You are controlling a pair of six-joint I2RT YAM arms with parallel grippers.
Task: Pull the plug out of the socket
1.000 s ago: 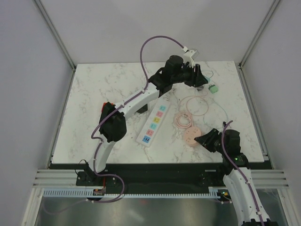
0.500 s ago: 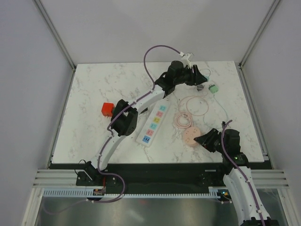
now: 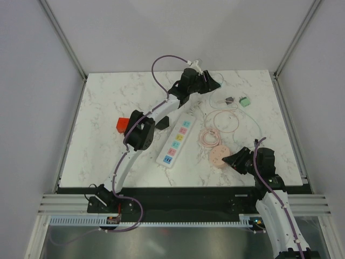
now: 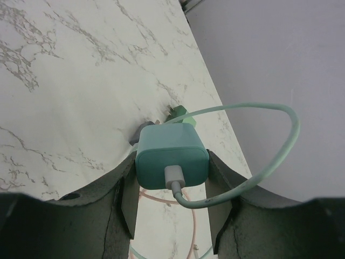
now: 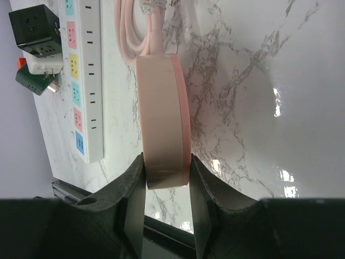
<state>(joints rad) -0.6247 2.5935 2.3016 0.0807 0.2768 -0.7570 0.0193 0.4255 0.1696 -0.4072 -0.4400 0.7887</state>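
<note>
The left gripper (image 3: 209, 82) is hanging over the far side of the table (image 3: 108, 97), its fingers (image 4: 128, 208) pressing tight on a teal plug (image 4: 171, 155). The plug's cable (image 4: 280, 145) is looping out to the right and dropping off the bottom of the left wrist view. Its prongs are facing away and cannot be made out. Behind it a grey piece (image 4: 141, 132) and a green piece (image 4: 180, 112) are lying half hidden. The power strip is lying mid-table, well apart from the plug, its far end running off the top of the right wrist view. The right gripper (image 3: 233, 160) is clamping a pink round block (image 5: 160, 118) near the front edge
</note>
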